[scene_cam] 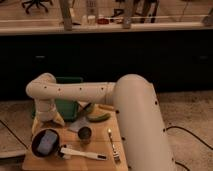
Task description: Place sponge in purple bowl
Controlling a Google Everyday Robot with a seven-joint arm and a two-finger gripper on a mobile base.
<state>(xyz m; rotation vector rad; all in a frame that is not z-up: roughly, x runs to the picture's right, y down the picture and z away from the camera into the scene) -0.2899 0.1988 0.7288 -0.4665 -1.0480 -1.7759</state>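
Observation:
The purple bowl [36, 145] is wide, shallow and very dark. It sits at the front left of the wooden table [102, 135]. A pale bluish-grey sponge [47, 141] lies inside it. My gripper [48, 123] hangs at the end of the white arm, just above the bowl's far rim. Its fingers are spread apart and hold nothing.
A smaller dark cup [85, 134] stands right of the bowl. A white-handled utensil [82, 154] lies at the front and a fork [113, 145] to its right. A green box [67, 104] and a green oblong object [98, 116] sit behind. The arm's thick white link [137, 120] covers the table's right side.

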